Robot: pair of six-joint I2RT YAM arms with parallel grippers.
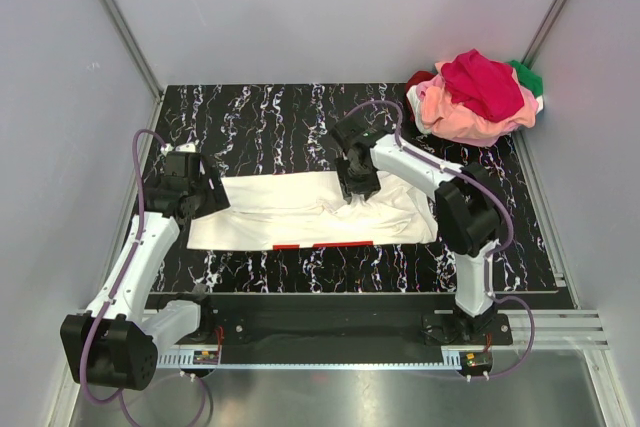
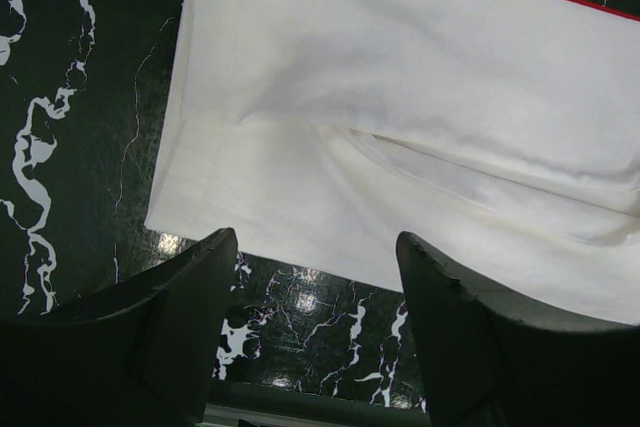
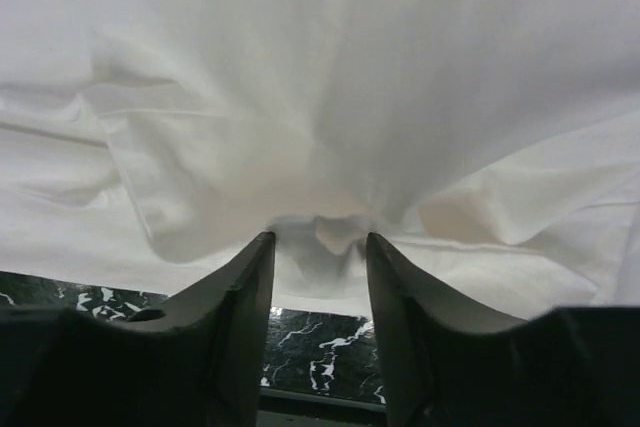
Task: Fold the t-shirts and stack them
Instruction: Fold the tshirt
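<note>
A white t-shirt (image 1: 310, 209) lies spread flat across the middle of the black marbled table (image 1: 260, 117), with a thin red strip (image 1: 322, 244) along its near edge. My left gripper (image 1: 207, 194) is at the shirt's left end, open, and in the left wrist view (image 2: 315, 242) bare table shows between its fingers just short of the white t-shirt's (image 2: 400, 97) edge. My right gripper (image 1: 357, 188) is closing on the cloth in from the far edge of the shirt, right of its middle. Its jaws (image 3: 320, 237) stand apart, with a small raised fold of the white t-shirt (image 3: 320, 67) between the fingertips.
A heap of other t-shirts (image 1: 478, 97) in pink, magenta, dark red and green sits at the back right corner of the table. Grey walls close in the left, back and right sides. The arm bases stand on the rail (image 1: 330, 332) along the near edge.
</note>
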